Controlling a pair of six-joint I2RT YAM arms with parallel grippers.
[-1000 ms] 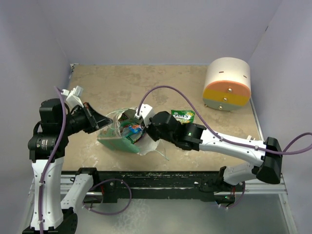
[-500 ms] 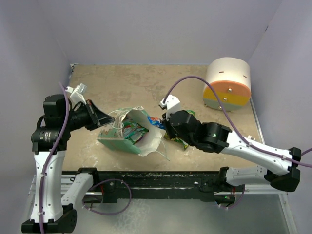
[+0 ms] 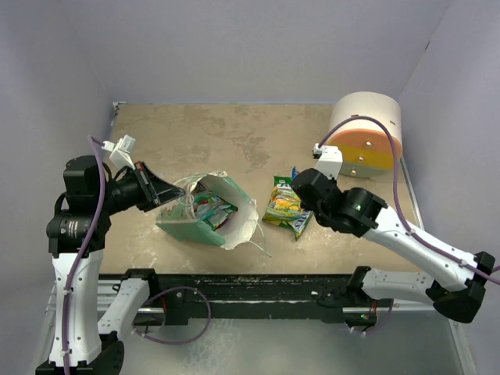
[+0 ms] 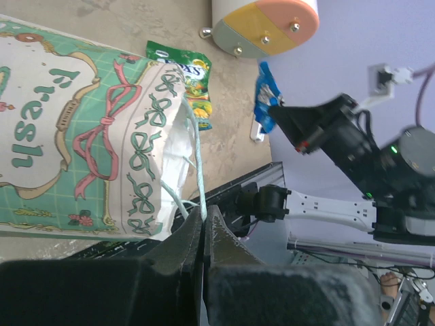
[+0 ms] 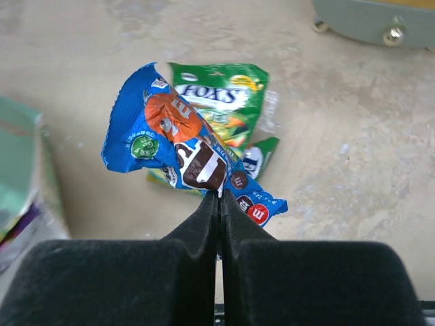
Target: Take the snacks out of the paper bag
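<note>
- Overhead, the paper bag (image 3: 183, 226) lies sideways with snacks (image 3: 209, 209) left inside; two green packets sit out on the table (image 3: 195, 141). A second ago the right gripper (image 3: 296, 177) was at the bag's mouth; now it hangs over those packets.
- Left wrist: the left gripper (image 4: 204, 219) pinches the bag's string handle (image 4: 198, 156).
- Right wrist: jaws clamp a blue packet (image 5: 173, 132), aloft.

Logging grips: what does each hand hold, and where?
Left hand: paper bag, by its string handle; right hand: blue snack packet, by one edge.
</note>
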